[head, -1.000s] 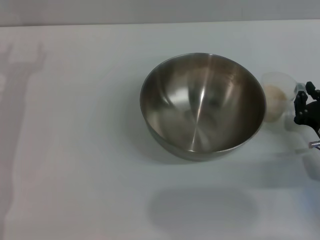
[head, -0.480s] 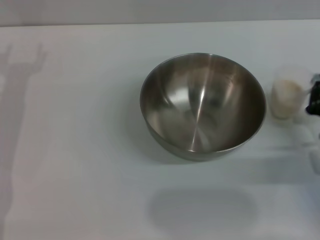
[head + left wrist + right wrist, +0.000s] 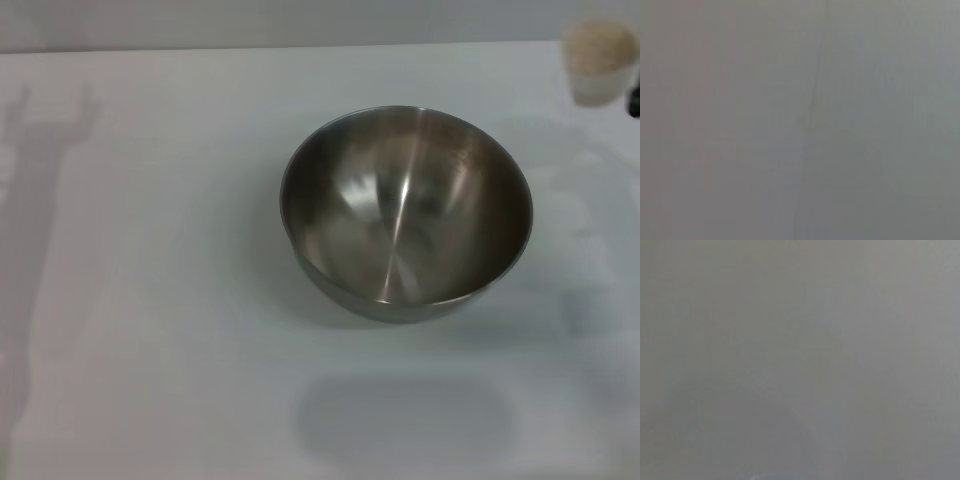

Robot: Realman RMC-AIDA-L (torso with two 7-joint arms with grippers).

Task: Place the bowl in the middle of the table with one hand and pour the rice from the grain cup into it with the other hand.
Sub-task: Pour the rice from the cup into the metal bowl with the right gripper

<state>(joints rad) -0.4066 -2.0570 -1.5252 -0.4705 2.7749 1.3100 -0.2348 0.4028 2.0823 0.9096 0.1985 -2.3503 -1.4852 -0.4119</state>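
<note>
The steel bowl (image 3: 405, 212) stands upright and empty on the white table (image 3: 150, 300), a little right of the middle in the head view. The grain cup (image 3: 600, 62), clear plastic and holding a pale heap of rice (image 3: 598, 45), hangs upright above the table at the far right, just right of the bowl. Only a dark sliver of my right gripper (image 3: 635, 100) shows at the right edge, beside the cup it holds. My left gripper is out of view. Both wrist views show only plain grey.
The left arm's shadow (image 3: 40, 150) falls on the table's left side. The table's far edge (image 3: 300, 48) runs along the top of the head view. A faint shadow (image 3: 400, 415) lies in front of the bowl.
The grain cup has risen from the table beside the bowl's right rim, almost straight up. The right gripper went with it, mostly out of frame. The bowl stayed still.
</note>
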